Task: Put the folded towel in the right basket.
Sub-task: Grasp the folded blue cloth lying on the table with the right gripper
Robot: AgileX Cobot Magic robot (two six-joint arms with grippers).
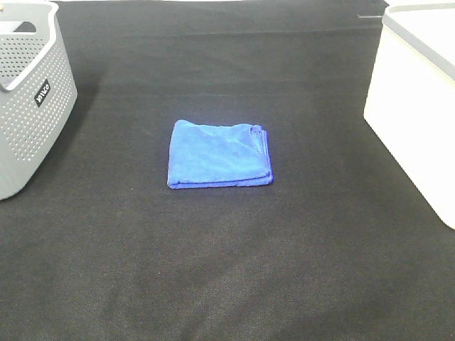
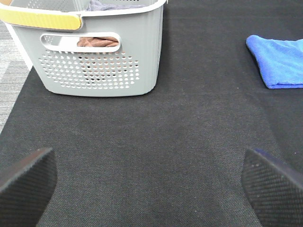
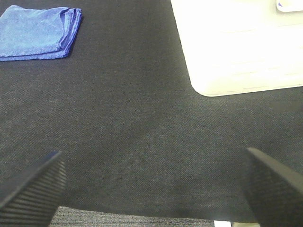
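Folded blue towel point(image 1: 219, 154) — centre of the frame in the high view, lying flat on the black woven surface point(image 1: 227, 270), well apart from both baskets.
Grey perforated basket point(image 1: 28, 106) — upper left of the frame. It carries a small black tag point(image 1: 43, 92) with white lettering too small to read. A brown cloth point(image 2: 97, 41) shows through its handle slot.
White basket point(image 1: 405, 106) — right edge of the frame.
Left end effector point(image 2: 149, 187) and right end effector point(image 3: 156, 187) are both spread wide, grasping nothing, over bare surface.
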